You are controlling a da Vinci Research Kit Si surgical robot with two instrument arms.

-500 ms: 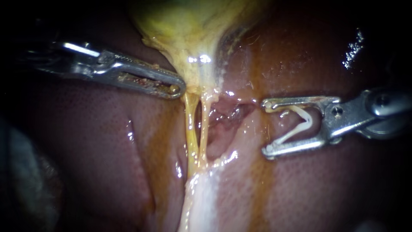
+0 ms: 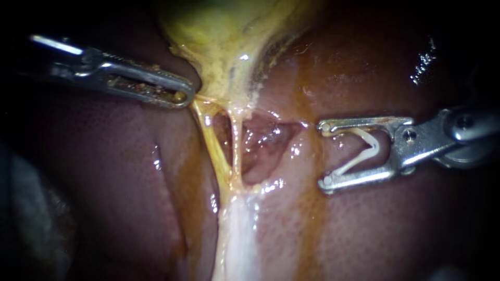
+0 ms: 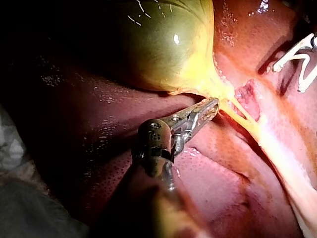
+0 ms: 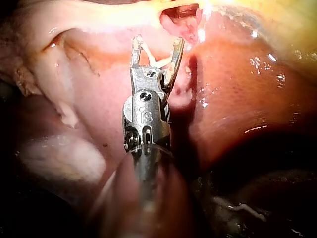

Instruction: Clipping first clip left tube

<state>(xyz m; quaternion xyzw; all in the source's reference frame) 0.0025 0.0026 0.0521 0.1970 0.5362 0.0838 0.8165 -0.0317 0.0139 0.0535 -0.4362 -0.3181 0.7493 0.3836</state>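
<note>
Looking at the middle of the endoscope frame, I see two thin yellow tubes that start below the gallbladder [image 2: 224,36] and meet lower down, with a dark red gap between them. The left tube [image 2: 213,147] slants down from upper left, and the right tube [image 2: 235,145] runs almost straight beside it. My left instrument [image 2: 182,97] comes in from the upper left. Its jaws lie together at the gallbladder's neck, apparently pinching a bit of yellow tissue there, and the left tube runs taut right up to the tip. My right instrument [image 2: 323,154] sits at the right of the frame, well apart from both tubes, over the liver [image 2: 120,171]. Its jaws stand wide with an open white clip [image 2: 374,147] seated between them, touching both. I judge the left tube to be soft, wet and slippery, light as a thread, and easy to tear or kink if I push against it. It only holds its line because of the pull from above. The best place to take it looks like mid-length, where the gap behind it is widest. There the clip's legs can pass one in front and one through the gap, square across the tube, without catching the right tube. The clip is stiff and the tube is not, so I would ease in slowly.
</note>
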